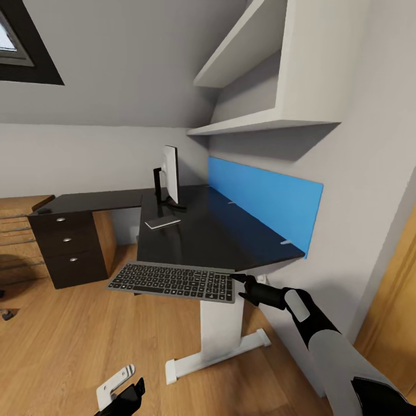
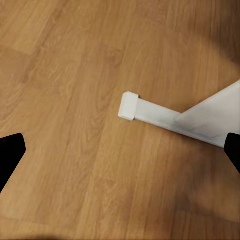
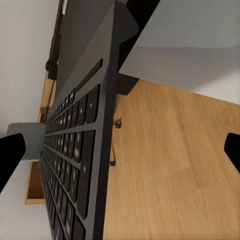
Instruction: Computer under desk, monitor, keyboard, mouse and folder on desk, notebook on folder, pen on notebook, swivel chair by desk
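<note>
Holding: nothing; the right gripper [image 1: 241, 286] is open at the right end of the keyboard [image 1: 173, 281], out in the air just in front of the desk's near edge, and pretty much level.
Right fingers: spread open around the keyboard's end in the head view, one black finger [image 1: 245, 279] above the frame's corner and one below it.
Right wrist view: the keyboard [image 3: 75, 150] runs lengthwise straight out from between the dark fingertips [image 3: 11, 155], key rows receding away from the camera, wood floor beside it.
Keyboard vs desk: its far long edge sits right at the front rim of the desk [image 1: 219, 237]; can't tell if they're touching.
Monitor: the monitor [image 1: 170, 176] stands upright toward the back of the glossy black top, seen nearly edge-on, white back showing.
Also on the desk: a small flat silver-grey slab [image 1: 162, 222] lies in front of the monitor's base, well apart from the keyboard.
Behind the desk: a blue panel [image 1: 263, 199] along the wall, white shelves [image 1: 260, 86] above it.
Drawers: the black drawer unit [image 1: 69, 248] with round knobs sits under the desk's left wing.
Left gripper: low by the floor [image 1: 124, 393]; in its wrist view the fingertips [image 2: 10, 155] sit wide apart with nothing between them, above the desk's white foot [image 2: 165, 117].
</note>
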You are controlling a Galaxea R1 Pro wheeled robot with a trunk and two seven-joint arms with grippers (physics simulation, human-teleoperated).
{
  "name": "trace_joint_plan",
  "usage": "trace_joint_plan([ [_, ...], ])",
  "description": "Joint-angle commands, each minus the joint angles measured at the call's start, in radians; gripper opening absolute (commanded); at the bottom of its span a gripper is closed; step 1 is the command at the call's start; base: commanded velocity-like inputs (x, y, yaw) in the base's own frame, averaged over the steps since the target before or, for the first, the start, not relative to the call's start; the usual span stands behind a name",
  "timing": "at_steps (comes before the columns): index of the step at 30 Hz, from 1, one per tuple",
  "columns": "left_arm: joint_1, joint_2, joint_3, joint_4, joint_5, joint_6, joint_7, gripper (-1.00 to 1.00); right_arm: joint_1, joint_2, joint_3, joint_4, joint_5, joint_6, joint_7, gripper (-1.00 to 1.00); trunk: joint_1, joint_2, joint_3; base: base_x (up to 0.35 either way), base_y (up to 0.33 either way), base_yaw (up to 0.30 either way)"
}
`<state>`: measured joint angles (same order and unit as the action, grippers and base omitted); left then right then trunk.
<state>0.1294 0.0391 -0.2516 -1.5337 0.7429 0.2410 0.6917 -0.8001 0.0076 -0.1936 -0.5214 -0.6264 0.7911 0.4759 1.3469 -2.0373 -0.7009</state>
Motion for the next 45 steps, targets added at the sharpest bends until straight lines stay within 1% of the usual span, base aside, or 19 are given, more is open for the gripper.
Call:
trace_joint_plan([
  [1, 0.0, 0.001, -0.001, -0.002, 0.004, 0.003, 0.006, 1.0, -0.001, 0.001, -0.006, 0.0, 0.001, 0.007, 0.001, 1.0, 0.0, 0.0, -0.001, 0.0, 0.0, 0.015],
  [14, -0.001, 0.001, -0.001, -0.002, 0.004, 0.003, 0.006, 1.0, -0.001, 0.002, -0.003, 0.0, 0.001, 0.007, 0.001, 1.0, 0.0, 0.0, -0.001, 0.0, 0.0, 0.003],
  [20, -0.001, 0.001, -0.001, -0.001, 0.004, 0.003, 0.006, 1.0, -0.001, 0.007, 0.0, 0.002, 0.001, 0.007, 0.001, 1.0, 0.0, 0.0, -0.001, 0.0, 0.0, 0.0],
  [28, 0.0, 0.001, -0.001, -0.001, 0.004, 0.003, 0.006, 1.0, -0.001, 0.012, 0.035, 0.003, 0.001, 0.006, 0.001, 1.0, 0.0, 0.0, -0.001, 0.0, 0.0, 0.0],
  [29, -0.001, 0.001, -0.001, -0.002, 0.004, 0.003, 0.006, 1.0, -0.001, 0.012, 0.044, 0.003, 0.001, 0.006, 0.001, 1.0, 0.0, 0.0, -0.001, 0.0, 0.0, 0.0],
  [45, -0.001, 0.001, -0.001, -0.001, 0.004, 0.003, 0.006, 1.0, -0.001, 0.017, 0.052, 0.003, 0.001, 0.007, 0.001, 1.0, 0.0, 0.0, -0.001, 0.0, 0.0, 0.0],
])
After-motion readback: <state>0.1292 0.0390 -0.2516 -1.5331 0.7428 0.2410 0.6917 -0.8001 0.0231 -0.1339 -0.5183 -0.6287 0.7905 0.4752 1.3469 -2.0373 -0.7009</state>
